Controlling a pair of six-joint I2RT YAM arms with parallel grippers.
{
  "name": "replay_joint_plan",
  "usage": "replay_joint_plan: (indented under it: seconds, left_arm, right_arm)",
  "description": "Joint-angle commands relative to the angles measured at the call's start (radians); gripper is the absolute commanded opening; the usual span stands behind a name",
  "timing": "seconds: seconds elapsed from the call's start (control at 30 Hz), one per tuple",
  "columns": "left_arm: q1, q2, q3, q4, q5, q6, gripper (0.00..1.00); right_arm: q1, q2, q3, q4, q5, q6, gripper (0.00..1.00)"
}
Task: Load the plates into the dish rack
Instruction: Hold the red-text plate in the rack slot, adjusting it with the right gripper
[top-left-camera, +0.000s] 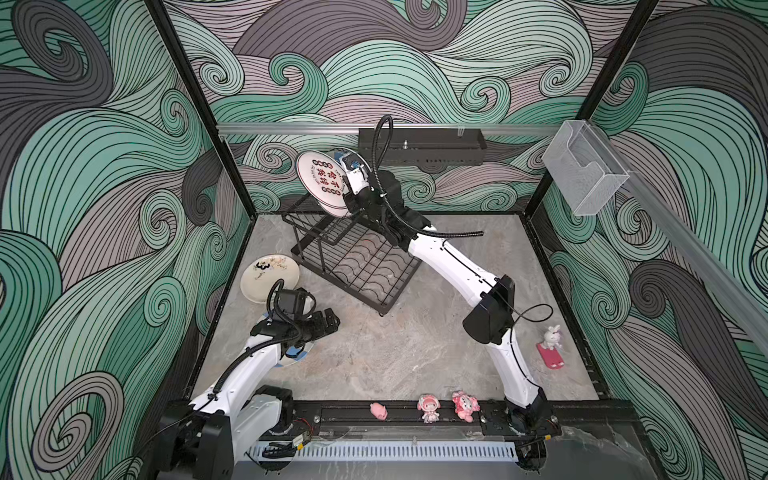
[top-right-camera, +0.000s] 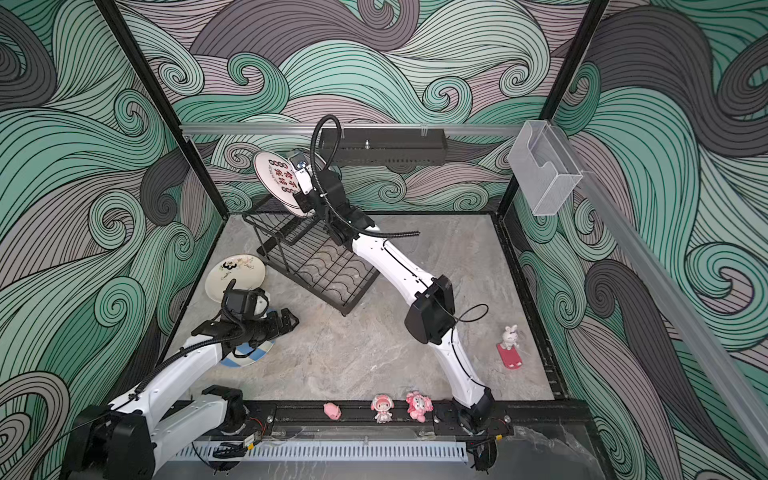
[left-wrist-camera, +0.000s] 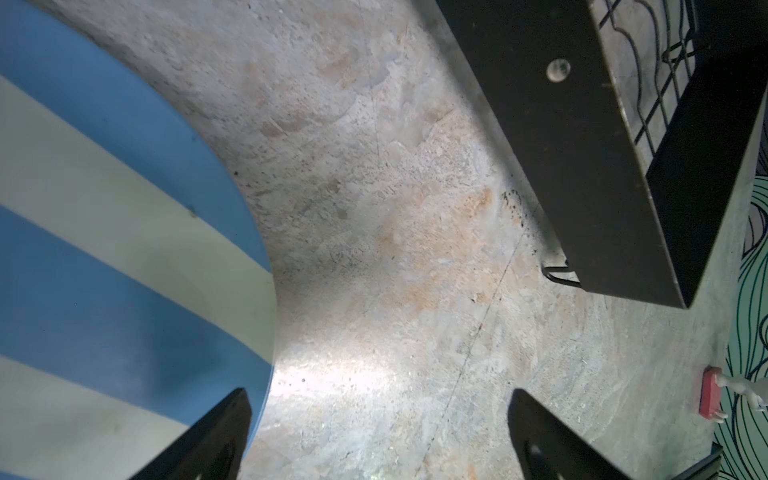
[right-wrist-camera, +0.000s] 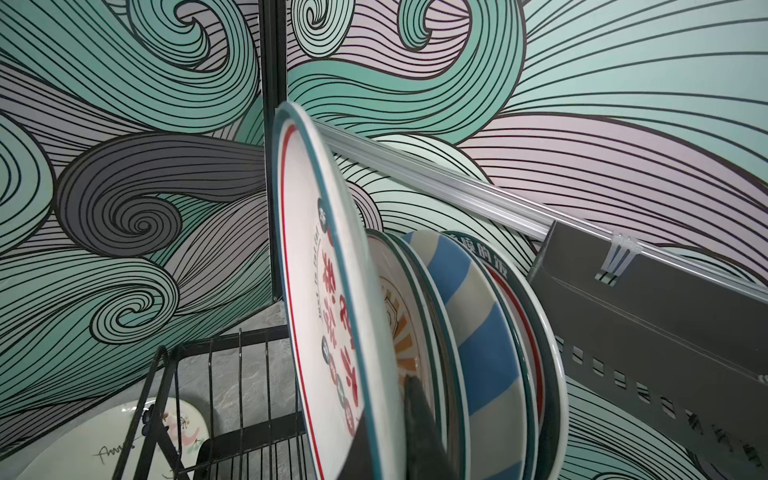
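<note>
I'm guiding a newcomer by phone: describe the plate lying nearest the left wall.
Find the black wire dish rack at the back. Just left of it lies a cream plate, flat. Unlike the blue-striped plate nearer the front, it bears flowers and a black painted shape.

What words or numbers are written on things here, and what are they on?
Red Chinese characters on the white plate held by the right gripper: too tilted to read surely.
White characters on the teal-rimmed plate at the back of the row: last looks like "饭", the rest unclear.
Black handwriting on the cream floral plate: too small to read.
</note>
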Motion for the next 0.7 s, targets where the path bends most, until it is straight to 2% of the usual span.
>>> replay_joint_plan:
  seconds: [0.0, 0.33, 0.67]
  left_arm:
    - [-0.001, 0.007, 0.006, -0.016, 0.009, 0.012, 0.98]
    - [-0.001, 0.014, 0.005, -0.016, 0.006, 0.012, 0.98]
    - [-0.001, 0.016, 0.005, -0.016, 0.004, 0.012, 0.99]
  right_arm:
    - [-0.004, 0.02, 0.05, 0.032, -0.009, 0.019, 0.0]
    - [-0.008, 0.053, 0.058, 0.004, -0.031, 0.028, 0.0]
    - [-0.008, 0.073, 0.045, -0.002, 0.013, 0.013, 0.0]
